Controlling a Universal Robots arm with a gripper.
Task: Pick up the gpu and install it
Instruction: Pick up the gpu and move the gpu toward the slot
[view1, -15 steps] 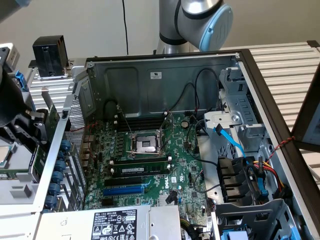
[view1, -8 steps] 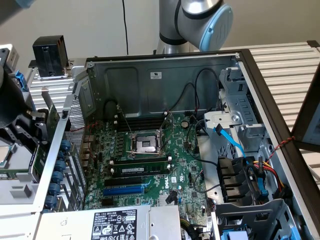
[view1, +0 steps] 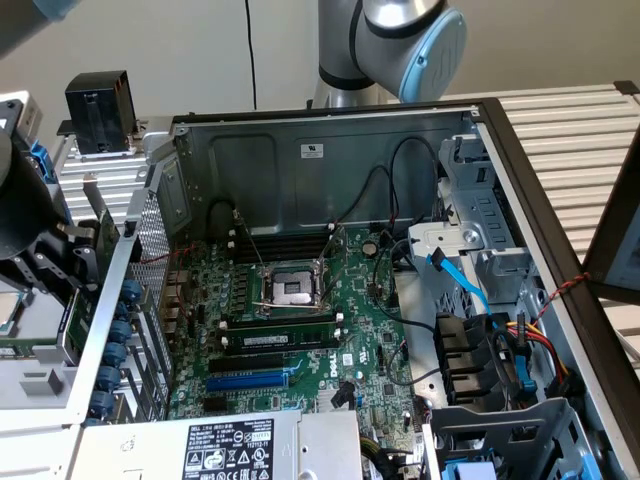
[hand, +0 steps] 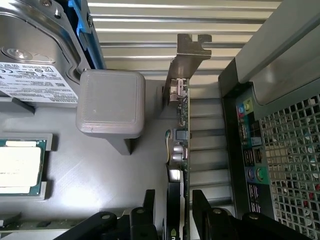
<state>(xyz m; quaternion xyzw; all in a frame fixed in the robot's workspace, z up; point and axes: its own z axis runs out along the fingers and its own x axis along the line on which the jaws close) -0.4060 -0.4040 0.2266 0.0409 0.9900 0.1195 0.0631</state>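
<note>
Two fingers (hand: 150, 205): mine, black, standing apart, one on each side of the gpu (hand: 184, 115); a gap shows on the shroud side.
claw (hand: 173, 196): open, straddling the card's edge, clamped on nothing.
gpu: stands on edge and runs straight out from between my fingers, with the green board towards one finger and the black shroud towards the other.
bracket (hand: 192, 55): silver, at the end of the card farthest from my claw, its notched tip upright over the slatted surface (hand: 140, 30).
grey block (hand: 111, 102): ahead of my claw on the shroud side, just beside the card but apart from it.
hard drive (hand: 30, 75): beyond the block, farther from my claw, white label showing.
processor chip (hand: 17, 167): on that same side, well apart from my claw, lying in a recess of the grey tray.
case (hand: 245, 150): near my claw on the board side; coloured ports and a perforated grille (hand: 295, 165) face me.
motherboard (view1: 290, 320): lies inside the open case, well apart from my claw.
</note>
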